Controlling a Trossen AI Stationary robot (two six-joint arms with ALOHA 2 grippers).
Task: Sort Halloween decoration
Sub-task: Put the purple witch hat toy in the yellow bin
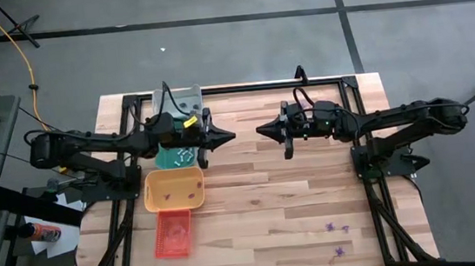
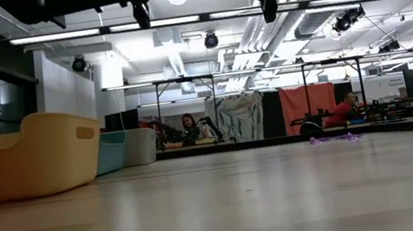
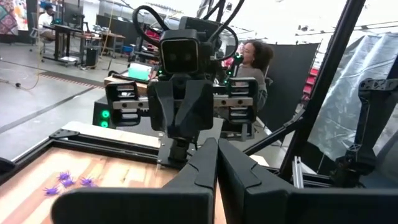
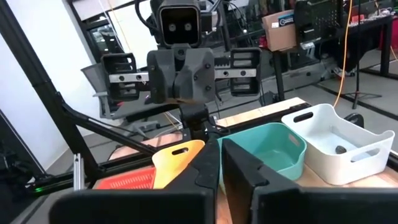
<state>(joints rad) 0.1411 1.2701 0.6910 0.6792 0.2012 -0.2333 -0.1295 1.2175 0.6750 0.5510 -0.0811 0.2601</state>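
Dark angular arms — black cables, green indicator lights

I look for words and numbers and I cannot read any. A brown box on a shelf in the room has a small round blue mark on it, but I cannot make out what it says. The trays and the arms show no letters that I can read.
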